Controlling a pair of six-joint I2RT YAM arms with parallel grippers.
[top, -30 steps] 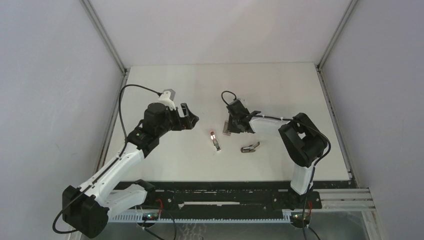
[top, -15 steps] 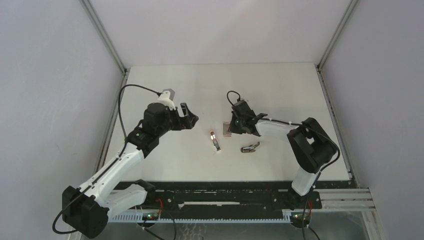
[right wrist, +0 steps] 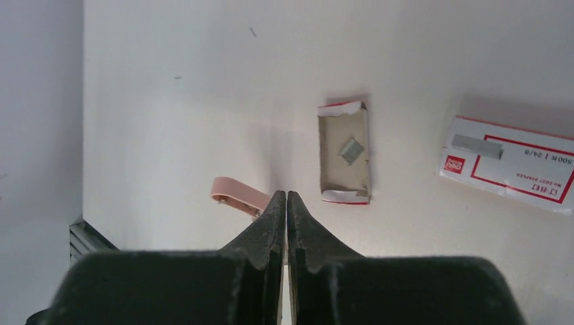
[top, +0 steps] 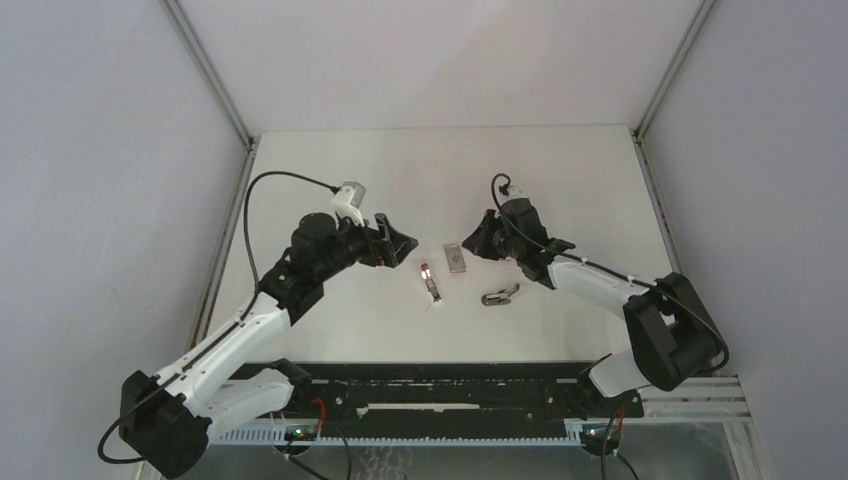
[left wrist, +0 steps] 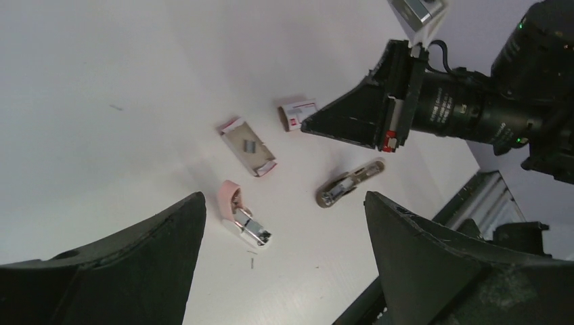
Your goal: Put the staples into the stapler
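The pink-and-white stapler (top: 430, 280) lies open on the table's middle, its pink lid (right wrist: 237, 193) swung up and its metal channel (left wrist: 253, 231) bare. The pinkish-grey tray (top: 456, 257) lies just beyond it with a short staple strip (right wrist: 351, 150) inside. The white red-printed box (right wrist: 511, 164) lies beside the tray with a staple strip (right wrist: 477, 146) on top. My left gripper (top: 395, 243) is open and empty, left of the stapler. My right gripper (top: 476, 238) is shut and empty, hovering just right of the tray; its fingertips (right wrist: 277, 203) point toward the stapler.
A dark grey-brown tool (top: 500, 294) lies right of the stapler, near my right forearm; it also shows in the left wrist view (left wrist: 348, 186). A tiny loose staple (left wrist: 252, 254) lies by the stapler's front end. Grey walls stand on both sides of the table.
My right gripper has risen off the tray, which now lies uncovered, and its elbow has swung outward. My left gripper has shifted right toward the stapler.
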